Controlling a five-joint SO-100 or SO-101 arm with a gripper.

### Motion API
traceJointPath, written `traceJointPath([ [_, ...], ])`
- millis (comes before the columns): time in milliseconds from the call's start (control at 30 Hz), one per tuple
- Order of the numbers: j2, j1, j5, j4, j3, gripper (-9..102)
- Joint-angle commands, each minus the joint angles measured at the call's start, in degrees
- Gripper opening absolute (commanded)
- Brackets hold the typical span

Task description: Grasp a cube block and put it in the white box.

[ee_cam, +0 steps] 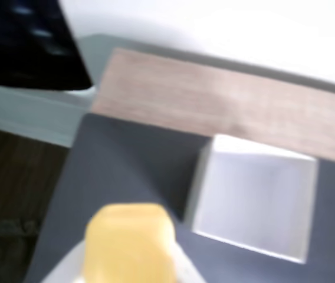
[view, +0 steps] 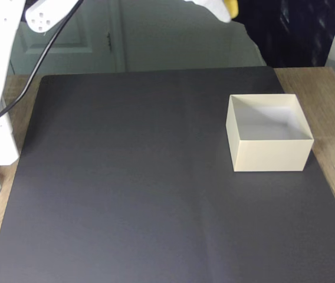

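one cube block (ee_cam: 129,243) sits clamped in the gripper (ee_cam: 126,262) at the lower left of the wrist view; one white box (view: 269,132) stands at right.

Box (view: 269,154) on mat (view: 126,177), right side

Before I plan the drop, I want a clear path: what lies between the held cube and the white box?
Nothing: in the wrist view just bare dark mat separates the yellow cube, held in the hand, from the white box.
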Motion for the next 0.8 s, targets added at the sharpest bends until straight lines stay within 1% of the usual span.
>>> traceJointPath([
  [0, 4.39, 5.54, 1.05, 0.35, -2.64, 0],
  [167, 2.99, 11.69, 1.67, -0.53, -2.64, 1],
  [300, 0.97, 14.15, 1.76, -3.08, -2.64, 1],
  [400, -0.70, 14.85, 1.67, -5.63, -2.64, 2],
  [767, -9.14, 14.59, 0.97, -10.37, -2.64, 3],
])
